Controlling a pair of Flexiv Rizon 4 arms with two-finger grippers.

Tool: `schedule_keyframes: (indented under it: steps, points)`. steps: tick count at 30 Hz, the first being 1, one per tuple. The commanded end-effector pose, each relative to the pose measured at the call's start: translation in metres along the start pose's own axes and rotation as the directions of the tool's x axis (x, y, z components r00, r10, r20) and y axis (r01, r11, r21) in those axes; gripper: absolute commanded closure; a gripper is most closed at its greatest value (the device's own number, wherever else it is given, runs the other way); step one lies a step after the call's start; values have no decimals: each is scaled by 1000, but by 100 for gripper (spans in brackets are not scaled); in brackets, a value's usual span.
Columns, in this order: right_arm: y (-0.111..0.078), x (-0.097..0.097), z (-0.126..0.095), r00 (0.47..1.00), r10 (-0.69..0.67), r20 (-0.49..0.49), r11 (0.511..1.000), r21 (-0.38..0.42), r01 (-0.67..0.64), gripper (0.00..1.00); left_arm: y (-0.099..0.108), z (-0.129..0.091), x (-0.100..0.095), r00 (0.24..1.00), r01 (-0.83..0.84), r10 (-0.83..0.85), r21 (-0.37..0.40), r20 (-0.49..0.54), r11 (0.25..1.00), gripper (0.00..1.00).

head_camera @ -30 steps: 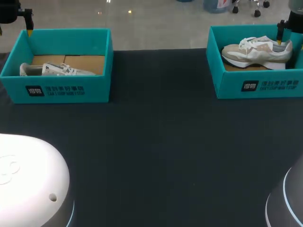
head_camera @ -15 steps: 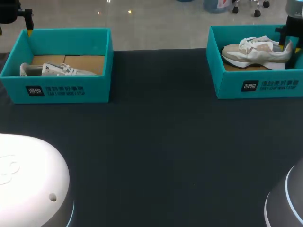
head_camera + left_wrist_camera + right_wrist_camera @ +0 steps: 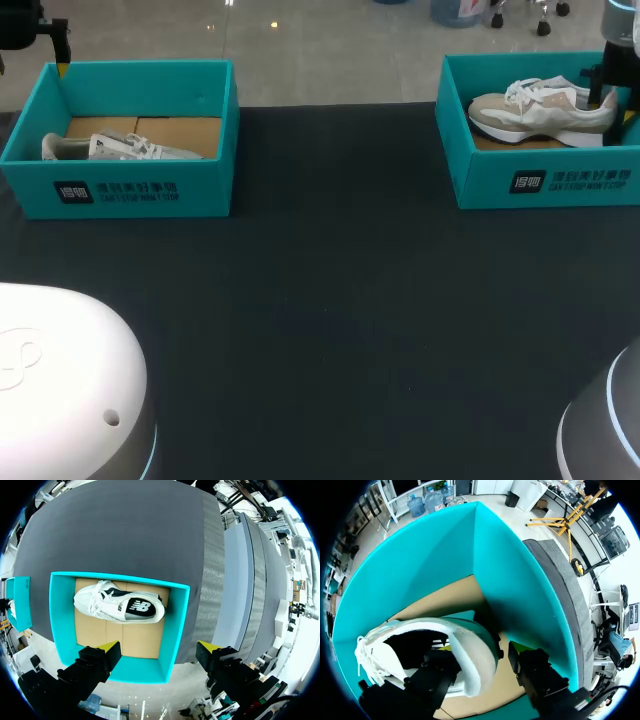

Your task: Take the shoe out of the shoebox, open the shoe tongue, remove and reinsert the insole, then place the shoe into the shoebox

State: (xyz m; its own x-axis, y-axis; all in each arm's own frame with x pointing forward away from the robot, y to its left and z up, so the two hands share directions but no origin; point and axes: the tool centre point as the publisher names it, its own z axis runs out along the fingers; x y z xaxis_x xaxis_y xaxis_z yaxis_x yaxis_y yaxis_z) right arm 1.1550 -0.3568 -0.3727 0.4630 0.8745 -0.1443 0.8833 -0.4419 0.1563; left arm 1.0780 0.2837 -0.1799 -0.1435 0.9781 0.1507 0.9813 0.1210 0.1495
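Table: a dark grey cloth-covered table (image 3: 330, 300) carries 2 open boxes, well apart, 1 near each far corner.
Left box: a teal cardboard shoebox (image 3: 130, 190) with black print on its front wall and a brown cardboard floor (image 3: 135, 640).
Left box contents: a white lace-up sneaker (image 3: 120, 605) with a dark patch on its side lies on its side on that floor.
Left gripper: the left arm's black gripper (image 3: 157, 649) with yellow tips hangs above the far outer corner of that box and touches nothing.
Left fingers: spread wide and released, with nothing held between them.
Right box: a second teal cardboard shoebox (image 3: 540, 182) with the same black print on its front wall.
Task shoe: a beige and white running shoe (image 3: 535, 112) with white laces sits upright on its sole inside the right box, toe toward the table's middle and heel toward the outer wall.
Right gripper: the right arm's black gripper (image 3: 480, 654) is down inside the right box at the shoe's heel.
Right fingers: parted and straddling the padded white heel collar. 1 finger is over the shoe's opening. The other stands outside the heel, beside the teal wall, with a slim gap between it and the shoe. The shoe is not clamped.
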Motion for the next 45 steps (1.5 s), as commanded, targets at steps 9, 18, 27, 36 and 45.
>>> schedule_keyframes:
  steps: [9, 18, 27, 36, 45]
  points:
    - [6, 2, 28, 999, 2, 32, 999, 44, -4, 74, 0, -1, 0, 1000, 0, 0, 0, -3, 1000, 0]
    - [5, -3, 14, 998, 22, 50, 999, 31, -24, 100, 0, -1, 0, 1000, 0, 0, 0, -3, 1000, 0]
    - [-4, -13, -39, 999, 41, 35, 999, 18, -41, 100, 0, -1, 0, 1000, 0, 0, 0, -3, 1000, 0]
    - [-22, -19, -94, 999, 8, 39, 1000, -17, -8, 100, 0, -1, 0, 1000, 0, 0, 0, -3, 1000, 0]
    - [-33, -20, -152, 999, -31, 12, 997, -74, 32, 100, 0, -1, 0, 1000, 0, 0, 0, -3, 1000, 0]
